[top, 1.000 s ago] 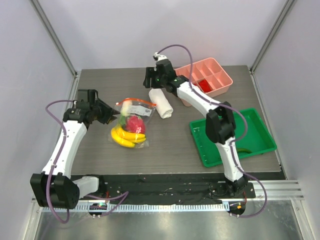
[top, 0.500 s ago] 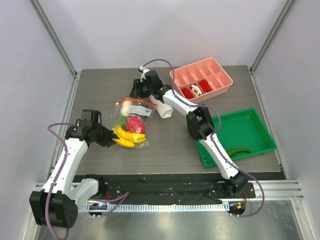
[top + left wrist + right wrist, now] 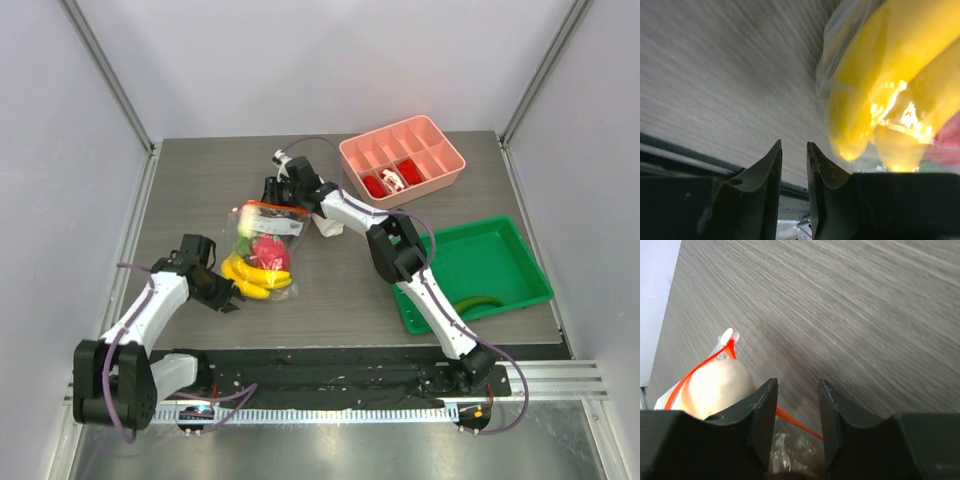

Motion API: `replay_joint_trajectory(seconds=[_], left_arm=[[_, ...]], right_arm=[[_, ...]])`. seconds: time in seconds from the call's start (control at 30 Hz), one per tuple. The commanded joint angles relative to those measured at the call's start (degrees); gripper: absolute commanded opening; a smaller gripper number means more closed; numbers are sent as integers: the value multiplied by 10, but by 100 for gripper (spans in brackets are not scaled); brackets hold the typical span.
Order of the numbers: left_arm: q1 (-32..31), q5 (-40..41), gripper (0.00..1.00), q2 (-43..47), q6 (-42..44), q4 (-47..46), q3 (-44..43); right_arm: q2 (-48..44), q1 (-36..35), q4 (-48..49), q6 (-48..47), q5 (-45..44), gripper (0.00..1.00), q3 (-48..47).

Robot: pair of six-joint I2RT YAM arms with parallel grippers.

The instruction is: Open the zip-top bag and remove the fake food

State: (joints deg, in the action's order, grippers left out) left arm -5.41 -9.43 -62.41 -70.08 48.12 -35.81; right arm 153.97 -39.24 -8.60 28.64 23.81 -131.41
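Left of table centre: bag [image 3: 262,232] with toy food [image 3: 268,251] inside. Left gripper [image 3: 792,148] beside the banana [image 3: 865,90] at its near end, jaws barely apart, empty. Right gripper [image 3: 797,386] jaws apart over the zip strip [image 3: 697,369], far end.

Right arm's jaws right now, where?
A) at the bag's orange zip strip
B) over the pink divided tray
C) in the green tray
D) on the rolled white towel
A: in the right wrist view, the right jaws stand open with the orange zip strip of the zip-top bag running between them. The top view puts them at the bag's far edge.
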Motion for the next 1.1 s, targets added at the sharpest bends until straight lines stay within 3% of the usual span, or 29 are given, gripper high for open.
replay_joint_trajectory(seconds=[0.0,0.27,0.47,0.67,0.83,0.87,0.93,1.07], left_arm=[[-3,34,27,-75,6,-93,0],[14,191,27,-205,96,-75,-162],[51,224,26,-286,166,-63,-268],[72,300,29,-270,192,48,-341],[66,205,38,-129,151,58,-314],[66,187,47,-108,140,35,-308],[59,119,53,-64,131,9,-301],[-19,35,57,-69,110,-11,-333]], right_arm=[[-88,0,-9,13,22,44,43],[-154,-7,-23,41,43,43,132],[-197,-11,-34,55,39,43,186],[-212,-12,-59,55,26,43,209],[-237,-17,-74,59,12,43,222],[-240,-17,-80,60,8,43,220],[-248,-16,-88,68,-5,43,218],[-256,-18,-105,95,-8,43,220]])
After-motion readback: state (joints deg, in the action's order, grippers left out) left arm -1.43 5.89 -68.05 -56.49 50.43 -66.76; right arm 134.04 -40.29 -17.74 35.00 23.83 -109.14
